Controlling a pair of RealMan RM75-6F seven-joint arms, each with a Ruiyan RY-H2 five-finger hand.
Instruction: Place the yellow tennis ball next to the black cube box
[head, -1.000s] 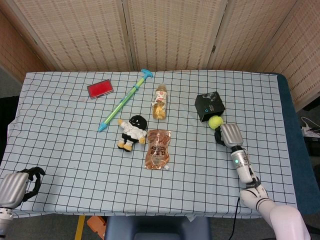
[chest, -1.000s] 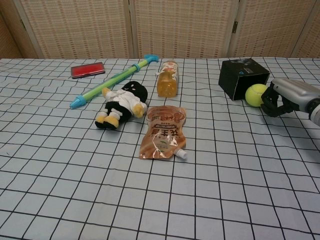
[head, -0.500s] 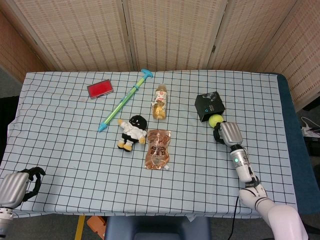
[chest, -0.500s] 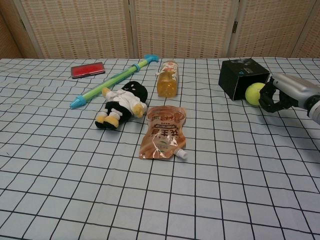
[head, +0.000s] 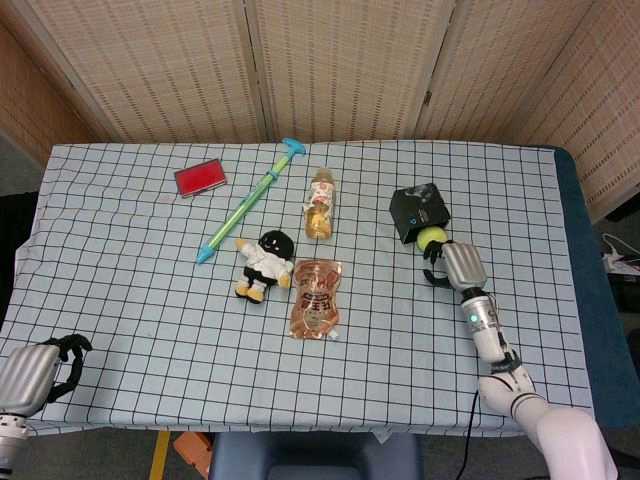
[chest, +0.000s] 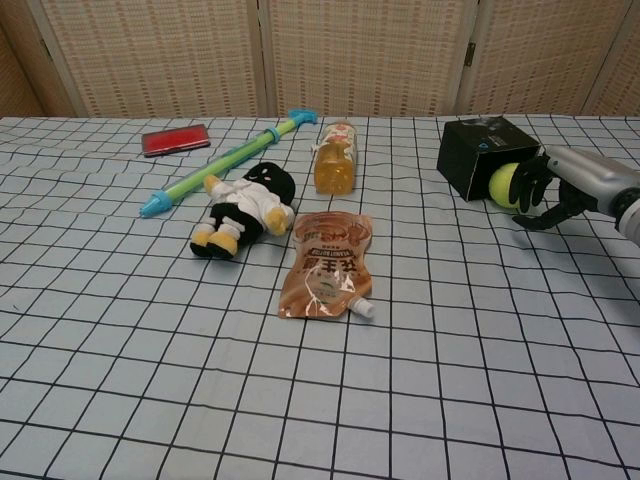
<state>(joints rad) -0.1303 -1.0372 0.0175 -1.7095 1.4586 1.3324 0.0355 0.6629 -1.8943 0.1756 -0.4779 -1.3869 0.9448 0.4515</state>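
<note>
tennis ball (chest: 503, 184) now against black cube box (chest: 482, 155) | right hand (chest: 545, 190) fingers spread, touching ball | left hand (head: 40, 368) curled, empty

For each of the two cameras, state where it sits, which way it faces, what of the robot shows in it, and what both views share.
Head view: sits high, looks steeply down on the whole checked tablecloth; shows the left hand at the near-left edge and the right hand with its forearm.
Chest view: sits low at the near edge, looks slantingly down across the table toward the woven screens; shows only the right hand.
Shared: the right hand at the yellow tennis ball, which lies against the black cube box.
</note>
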